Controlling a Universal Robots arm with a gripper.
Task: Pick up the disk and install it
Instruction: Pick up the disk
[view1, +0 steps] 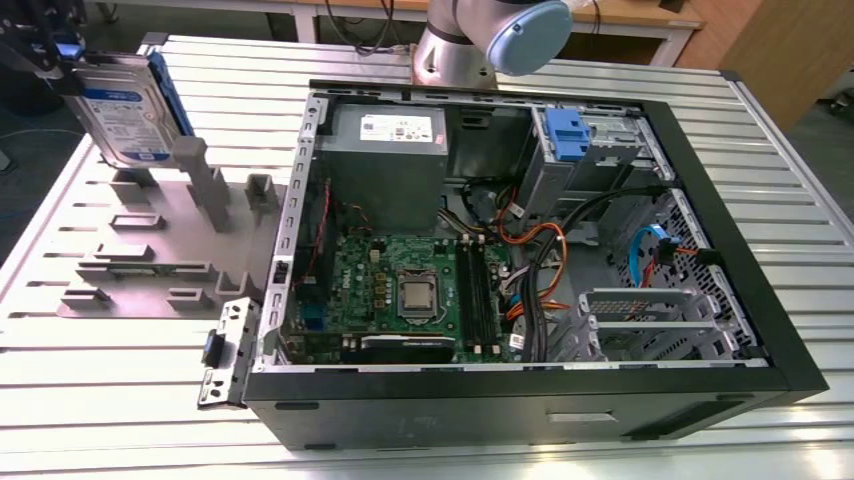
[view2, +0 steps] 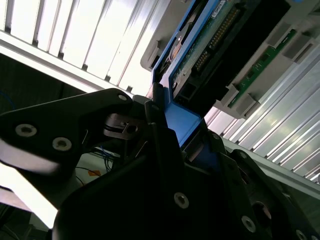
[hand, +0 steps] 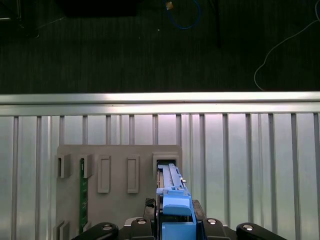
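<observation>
Fingers (view2: 161, 132) clamp the blue-framed flat silver disk (view1: 127, 110) upright over the grey slotted holder (view1: 147, 262) near the edge of the ribbed metal counter (view1: 107, 400) (dark floor (hand: 100, 50) beyond); whether its lower end clears the slot is hard to tell.

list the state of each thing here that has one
disk, on edge, held by the gripper at the grey fixture
gripper, partly open around the disk's blue carrier frame
grey fixture, one green board standing in a slot
computer case, on its side, side panel off, inside exposed
</observation>
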